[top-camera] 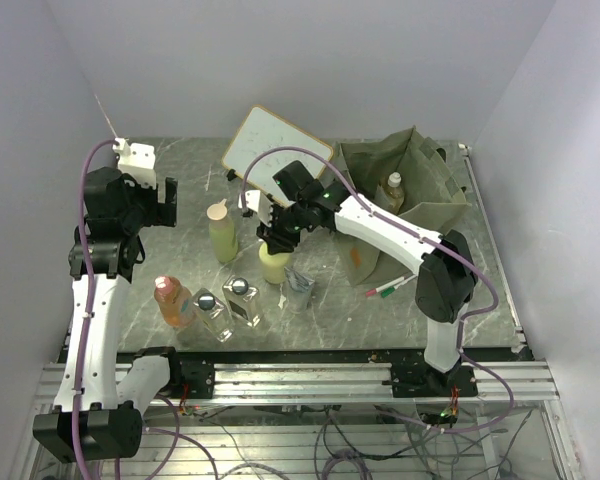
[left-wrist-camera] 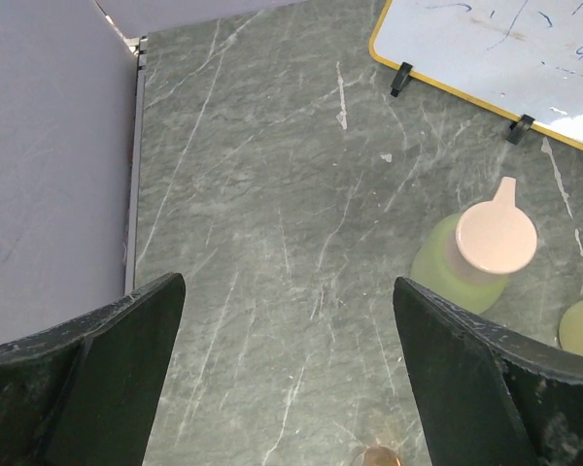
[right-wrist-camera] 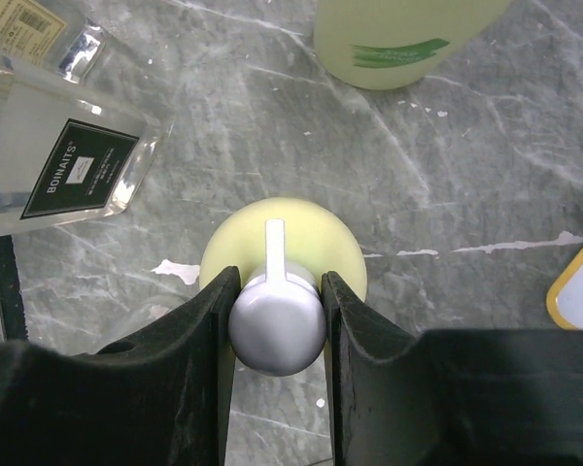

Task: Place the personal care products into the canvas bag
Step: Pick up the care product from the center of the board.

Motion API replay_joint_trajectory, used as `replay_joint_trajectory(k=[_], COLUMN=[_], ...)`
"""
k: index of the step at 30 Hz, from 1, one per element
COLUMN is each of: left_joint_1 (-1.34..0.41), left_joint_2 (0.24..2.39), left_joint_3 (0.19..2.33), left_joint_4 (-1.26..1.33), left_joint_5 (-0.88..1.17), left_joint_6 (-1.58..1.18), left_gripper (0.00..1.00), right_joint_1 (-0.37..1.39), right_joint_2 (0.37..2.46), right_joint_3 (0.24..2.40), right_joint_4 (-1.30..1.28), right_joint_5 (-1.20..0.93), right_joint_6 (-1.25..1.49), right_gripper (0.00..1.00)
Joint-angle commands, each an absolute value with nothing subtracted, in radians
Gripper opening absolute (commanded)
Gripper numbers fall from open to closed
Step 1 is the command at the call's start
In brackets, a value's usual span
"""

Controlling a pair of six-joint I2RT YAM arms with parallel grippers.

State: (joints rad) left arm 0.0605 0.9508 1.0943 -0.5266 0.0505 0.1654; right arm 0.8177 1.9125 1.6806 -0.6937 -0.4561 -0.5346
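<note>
My right gripper [top-camera: 271, 238] [right-wrist-camera: 277, 316] is shut on the silver pump head of the yellow-green pump bottle [top-camera: 275, 264] [right-wrist-camera: 290, 225], which stands upright mid-table. The pale-green bottle [top-camera: 222, 232] [left-wrist-camera: 466, 262] with a pink cap stands to its left. The orange-pink bottle [top-camera: 171, 299], two clear square glass bottles [top-camera: 212, 311] [top-camera: 243, 301] and the clear pouch [top-camera: 300, 289] sit near the front. The amber bottle [top-camera: 393, 190] is inside the olive canvas bag [top-camera: 430, 200] at the back right. My left gripper [top-camera: 163, 205] [left-wrist-camera: 289, 291] is open and empty above bare table at the left.
A wood-framed whiteboard [top-camera: 268, 150] [left-wrist-camera: 496, 58] leans at the back centre. Red and green marker pens [top-camera: 390, 288] lie right of the pouch. A labelled glass bottle [right-wrist-camera: 63, 165] lies close to the pump bottle. White walls enclose the table.
</note>
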Motion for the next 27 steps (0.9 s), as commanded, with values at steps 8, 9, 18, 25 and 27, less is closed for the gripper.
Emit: replay_joint_trajectory(k=[8, 9, 18, 25, 27], left_joint_1=[0.071, 0.072, 0.071, 0.071, 0.071], left_joint_2=[0.944, 0.944, 0.942, 0.96, 0.951], left_joint_3=[1.102, 1.102, 1.093, 1.125, 1.119], left_joint_4=[-0.522, -0.521, -0.505, -0.547, -0.541], left_joint_5=[0.08, 0.082, 0.136, 0.222, 0.275], left_joint_6=[0.164, 0.166, 0.15, 0.157, 0.167], left_gripper=[0.99, 0.99, 0.99, 0.99, 0.99], right_joint_1=[0.818, 0.818, 0.803, 0.795, 0.787], right_joint_2=[1.815, 1.809, 1.763, 1.75, 1.742], right_joint_3=[1.868, 1.885, 2.075, 2.278, 2.312], right_joint_4=[-0.723, -0.731, -0.82, -0.914, -0.928], right_joint_5=[-0.362, -0.353, -0.281, -0.235, -0.216], right_joint_6=[-0.56, -0.561, -0.535, -0.541, -0.539], right_gripper=[0.0, 0.0, 0.0, 0.0, 0.0])
